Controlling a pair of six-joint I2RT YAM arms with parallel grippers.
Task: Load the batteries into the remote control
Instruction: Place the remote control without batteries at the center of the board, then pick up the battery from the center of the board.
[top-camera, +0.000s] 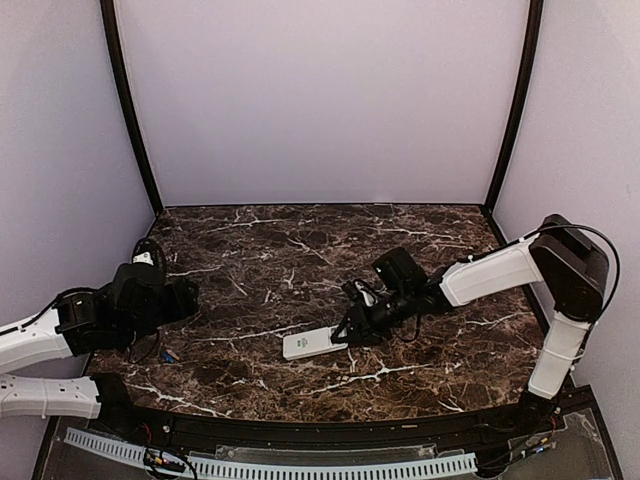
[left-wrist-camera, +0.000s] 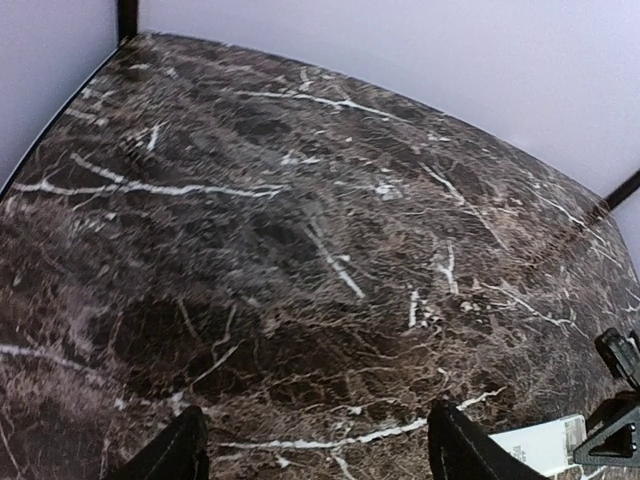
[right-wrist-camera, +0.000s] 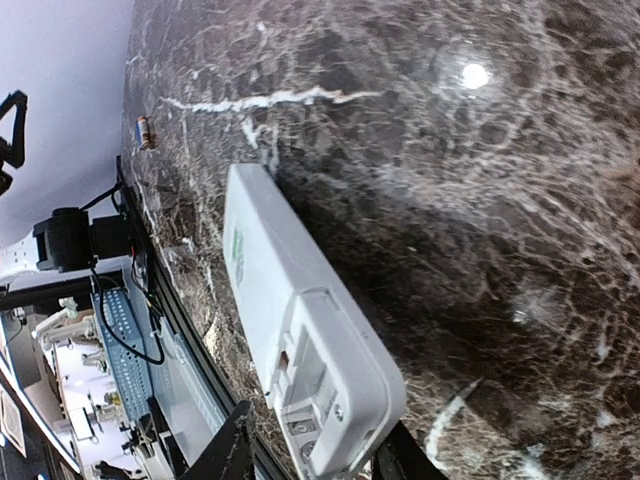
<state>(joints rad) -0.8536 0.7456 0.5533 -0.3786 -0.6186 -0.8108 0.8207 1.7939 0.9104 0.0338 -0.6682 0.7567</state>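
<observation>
Your right claw (top-camera: 346, 331) stands a little open astride the right end of the remote control (top-camera: 308, 343); in the right wrist view its 2 fingers (right-wrist-camera: 236, 448) flank that end, and a gap shows between 1 finger and the white casing; on the other side you cannot tell whether the finger touches. The remote lies flat on the dark marble table (top-camera: 300, 250), slightly forward of centre, its long axis slanting from front-left to back-right; its plain white back faces up, with a small green mark (right-wrist-camera: 238, 245) partway along; at the end between your fingers there is a recessed panel (right-wrist-camera: 322, 385), and you cannot tell from here whether it is a lid or an open bay.

Your left claw (top-camera: 186, 298) hangs over the left part of the table with its jaws spread wide and nothing between them; the left wrist view shows only bare marble between the 2 fingertips (left-wrist-camera: 185, 445), with the remote at the lower right corner of that view.

1 battery (top-camera: 168, 354) shows as a small blue speck near the front-left edge of the table, close under your left arm and well apart from the remote; the right wrist view catches it as a tiny cylinder lying on the marble beyond the remote's far end.
</observation>
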